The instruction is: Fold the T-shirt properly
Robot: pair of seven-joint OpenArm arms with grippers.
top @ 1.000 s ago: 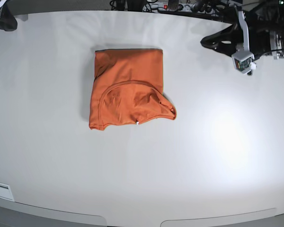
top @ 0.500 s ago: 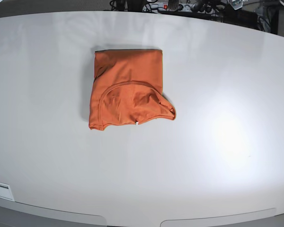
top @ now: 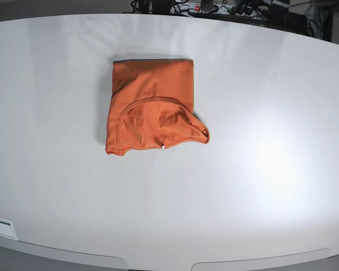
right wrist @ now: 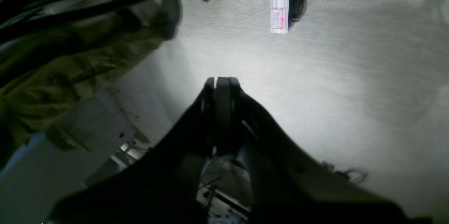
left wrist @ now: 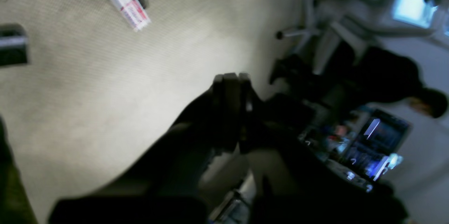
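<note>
**Orange T-shirt lies folded on the table, both grippers closed and away**

Orange knit fabric sits as a compact folded bundle on the white table (top: 260, 113), in the far half of the surface and somewhat toward the left edge as the base view shows it. The T-shirt (top: 152, 104) is roughly rectangular, with its far edge straight and parallel to the far edge of the table. Its near edge is less tidy: the rounded neckline (top: 152, 101) shows on top as a curved seam, and the near right corner bulges outward in a small rumpled lobe. A tiny white speck, perhaps a tag, sits at the near edge of the cloth. Nothing touches the garment, and neither arm appears in the base view.

At the near left corner of the table a pale label or strip (top: 0, 226) lies flat. Beyond the far edge, cables and a power strip (top: 206, 8) are visible.

Both wrist cameras look away from the table, toward a carpeted floor (right wrist: 350, 76). The left gripper (left wrist: 231, 78) has its dark fingers pressed together with no gap and nothing between them; the picture is blurred. The right gripper (right wrist: 221, 82) likewise has its fingers closed flat against each other, holding nothing. A white strip with a red label (right wrist: 279, 10) lies on the carpet in the right wrist view.
</note>
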